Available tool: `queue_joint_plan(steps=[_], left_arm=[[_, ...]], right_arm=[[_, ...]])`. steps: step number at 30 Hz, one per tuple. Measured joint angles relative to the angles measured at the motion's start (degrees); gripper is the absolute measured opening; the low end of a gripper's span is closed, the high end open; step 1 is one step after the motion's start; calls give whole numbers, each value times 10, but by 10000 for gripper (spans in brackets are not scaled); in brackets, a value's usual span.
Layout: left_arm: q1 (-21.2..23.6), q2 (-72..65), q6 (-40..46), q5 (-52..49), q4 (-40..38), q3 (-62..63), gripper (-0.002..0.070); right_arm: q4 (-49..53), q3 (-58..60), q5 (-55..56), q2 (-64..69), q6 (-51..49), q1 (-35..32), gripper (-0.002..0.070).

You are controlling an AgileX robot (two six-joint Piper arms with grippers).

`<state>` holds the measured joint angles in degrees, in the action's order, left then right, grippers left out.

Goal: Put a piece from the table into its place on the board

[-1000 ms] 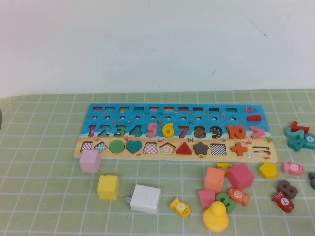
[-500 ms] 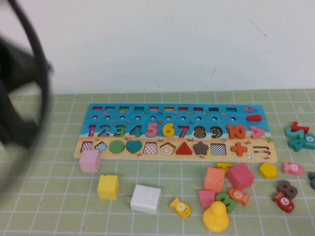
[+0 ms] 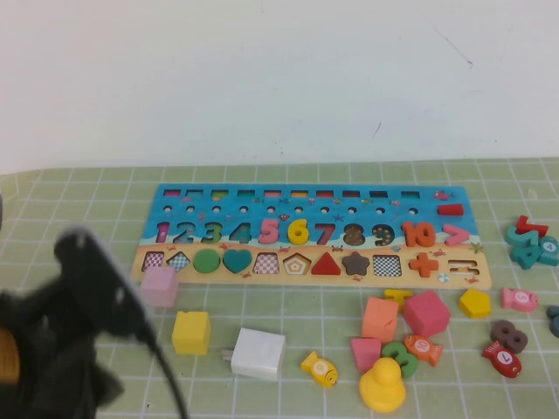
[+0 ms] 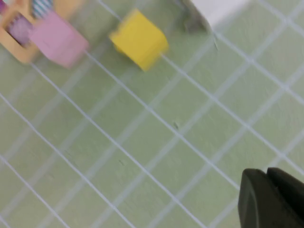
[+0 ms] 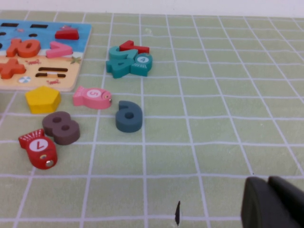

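Surface: pale green mat w/ white grid lines [image 3: 288,314], plain white wall behind. The left gripper [image 4: 270,199] is well above the near-left corner of the mat; only its dark fingertips show in the wrist view, close together w/ nothing between them. Ahead of it and to its right lies the board [image 3: 310,236], long edge parallel to the wall; the piece [image 3: 299,231] (yellow 6) sits seated in its slot in the numeral row, between 5 and 7. Just beyond the left gripper: pink cube [image 3: 160,286] touching the board's near edge, yellow cube [image 3: 191,332], white block [image 3: 258,353]. The right gripper [image 5: 273,202] is off the mat's right side, shut on nothing; ahead of it a dark blue 6 [image 5: 129,116], brown 8 [image 5: 61,127], red fish [image 5: 38,148]. Open mat lies around the left gripper and left of the board.
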<state>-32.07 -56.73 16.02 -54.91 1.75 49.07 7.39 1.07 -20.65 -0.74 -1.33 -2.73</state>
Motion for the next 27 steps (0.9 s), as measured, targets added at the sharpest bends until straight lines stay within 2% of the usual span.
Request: queue_joint_plan(steps=[5,7,12,13,18,24,27], left_arm=[[3,92,0,38,2,-70,-1],[20,145,0,70,2,-90,-1],[103,297,-7,198,-23,-163,-1],[148,355,-23,264,-43,-202,-1],[226,474,-43,375,-96,-309,-1],[260,566,-48,437,-134,-476,-1],[264,572,-53,394,-150,-502,-1]], right_arm=[[-1,0,0,0,0,0,11],[-1,0,0,0,0,0,11],[-1,0,0,0,0,0,11],[-1,0,0,0,0,0,11],[-1,0,0,0,0,0,11],[-1,0,0,0,0,0,11],[-1,0,0,0,0,0,11]])
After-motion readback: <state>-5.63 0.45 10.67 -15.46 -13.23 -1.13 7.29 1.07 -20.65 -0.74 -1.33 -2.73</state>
